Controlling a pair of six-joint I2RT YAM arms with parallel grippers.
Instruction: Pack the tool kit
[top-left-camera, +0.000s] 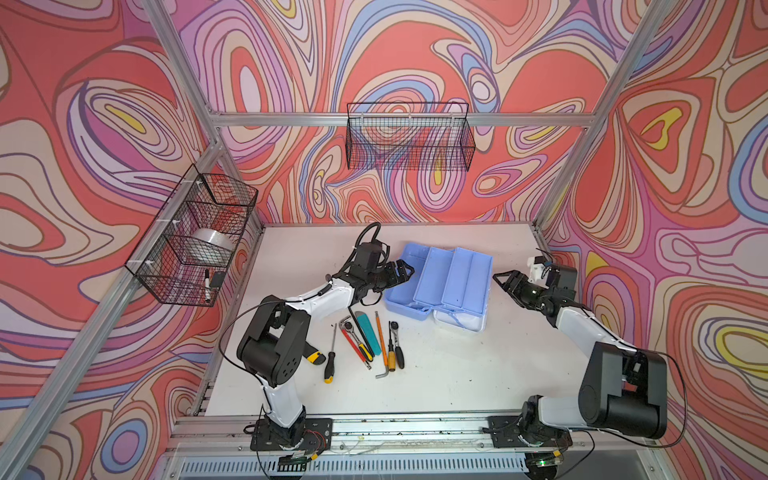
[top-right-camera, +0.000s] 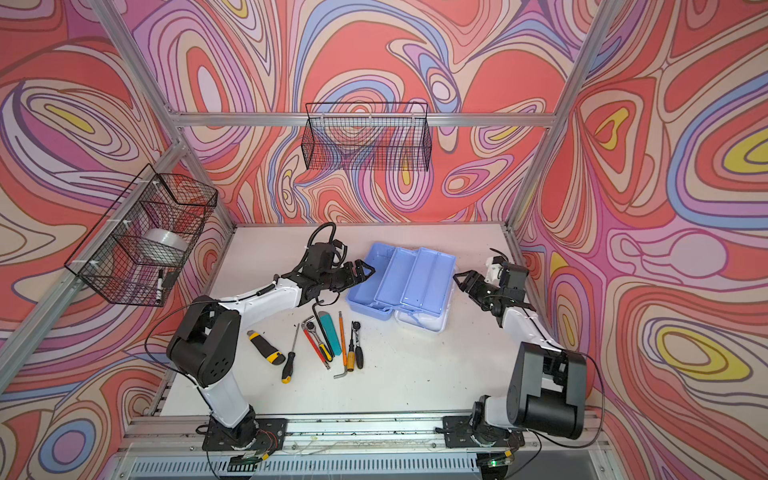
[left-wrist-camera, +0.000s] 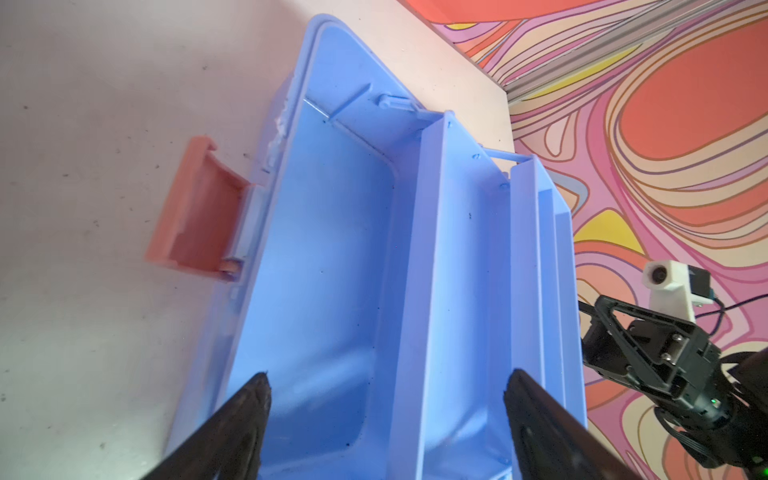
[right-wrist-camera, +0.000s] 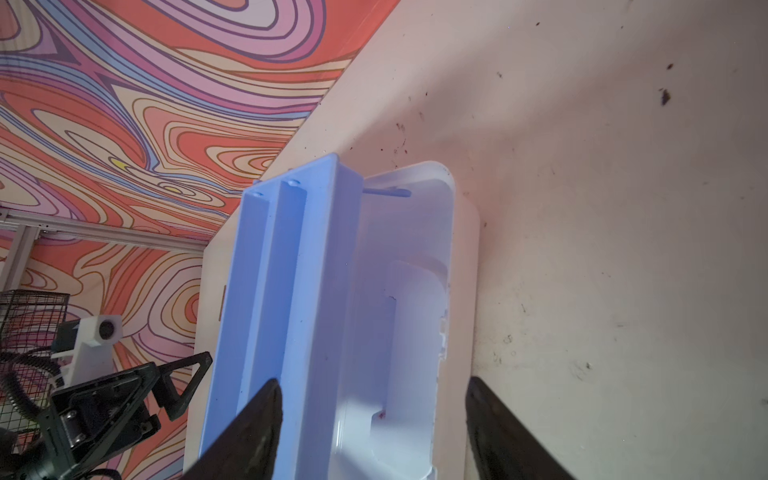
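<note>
The tool kit lies open on the surface, its trays fanned out and empty, with loose tools near it. The left fingers and the right fingers stand spread, holding nothing, at its two ends. A nudge from either could slide the light box or fold its trays before anything goes in.

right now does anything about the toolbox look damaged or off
Yes: in the left wrist view, the toolbox base's rim looks chipped, with ragged whitish bits beside the pink latch. Dark specks also dot the table.
</note>
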